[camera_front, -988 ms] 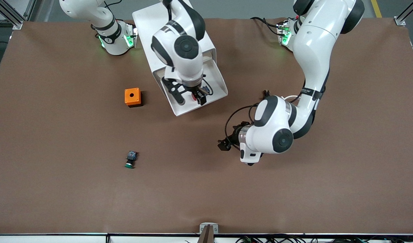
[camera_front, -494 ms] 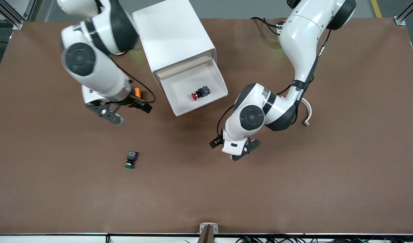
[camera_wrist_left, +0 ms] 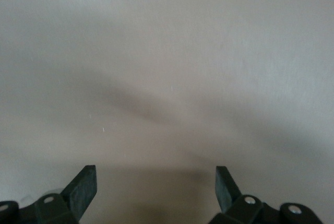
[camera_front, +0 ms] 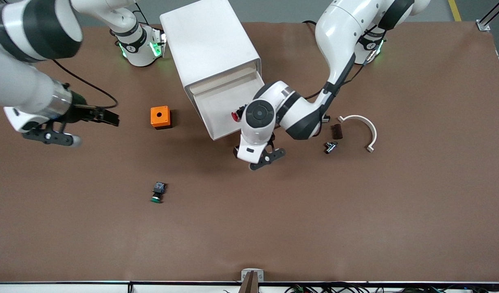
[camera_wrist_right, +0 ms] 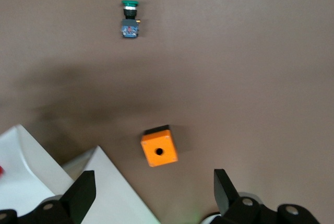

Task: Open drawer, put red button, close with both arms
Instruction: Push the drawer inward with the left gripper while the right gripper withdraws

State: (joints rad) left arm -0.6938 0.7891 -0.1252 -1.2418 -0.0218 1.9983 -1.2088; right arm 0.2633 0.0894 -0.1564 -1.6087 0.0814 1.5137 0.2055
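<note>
Front view, near to far. Green-capped button (camera_front: pixel 157 192) lies alone on the brown table (camera_front: pixel 355 228), nearest the camera, toward the right arm's end; also seen in right wrist view (camera_wrist_right: pixel 129 18).

Left gripper (camera_front: pixel 260 156) hangs just in front of the open drawer's front edge, fingers spread wide, holding nothing; in left wrist view the two fingertips (camera_wrist_left: pixel 83 187) stand well apart against a plain pale surface, w/ nothing between them.

Toward the left arm's end: small metal part (camera_front: pixel 330 147), dark block (camera_front: pixel 336 131) and white curved piece (camera_front: pixel 363 127), near one another, apart from the cabinet.

Right gripper (camera_front: pixel 90 128) is over bare table at the right arm's end, well apart from the cabinet; fingers wide open, empty (right wrist view: fingertips (camera_wrist_right: pixel 81 192) far apart).

Orange box (camera_front: pixel 160 117), hole upward, sits between right gripper and cabinet, beside the drawer.

Drawer (camera_front: pixel 216 110), uppermost in the white cabinet (camera_front: pixel 208 44), is pulled out. Red button (camera_front: pixel 235 116) lies inside it, red cap visible, its body largely hidden by the left arm's wrist (camera_front: pixel 259 118).

Arm bases w/ green lights stand farthest from the camera.
</note>
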